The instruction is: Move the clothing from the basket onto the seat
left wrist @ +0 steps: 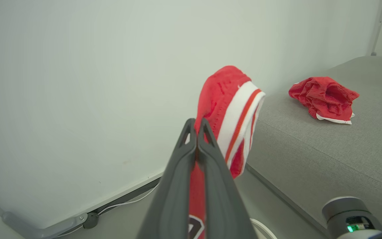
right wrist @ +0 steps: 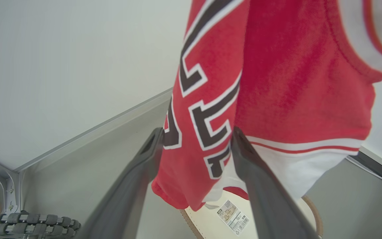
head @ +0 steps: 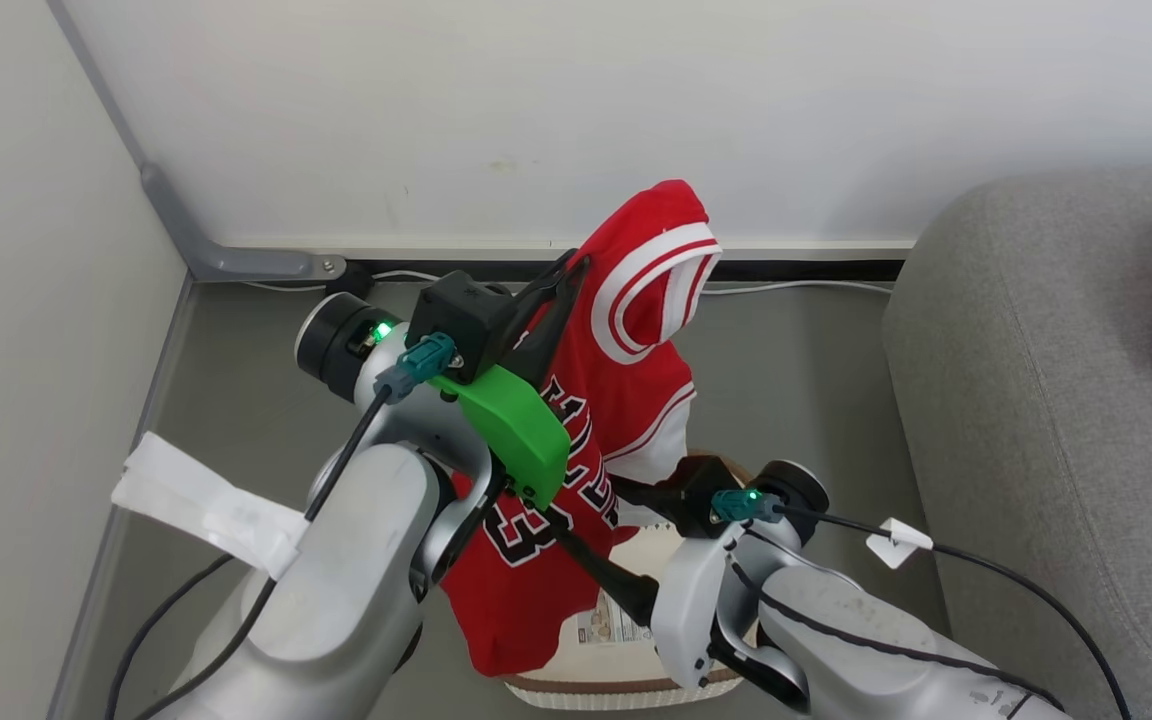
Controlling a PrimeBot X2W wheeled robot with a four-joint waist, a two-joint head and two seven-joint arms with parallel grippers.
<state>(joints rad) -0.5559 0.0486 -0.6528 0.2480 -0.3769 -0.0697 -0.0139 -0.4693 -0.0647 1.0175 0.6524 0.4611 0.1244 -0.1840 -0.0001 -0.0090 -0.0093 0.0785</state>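
Left gripper (left wrist: 196, 124) is pinching the red jersey (head: 626, 400) up over the basket (head: 616, 692), right gripper (right wrist: 196, 132) spread around its lettering, so next it probably needs swinging right onto the seat (head: 1036, 400).

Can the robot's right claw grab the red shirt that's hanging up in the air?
Probably yes. The right claw is open, and the red shirt looks to hang right between its two fingers, with nothing blocking it. The left claw pinches the shirt higher up.
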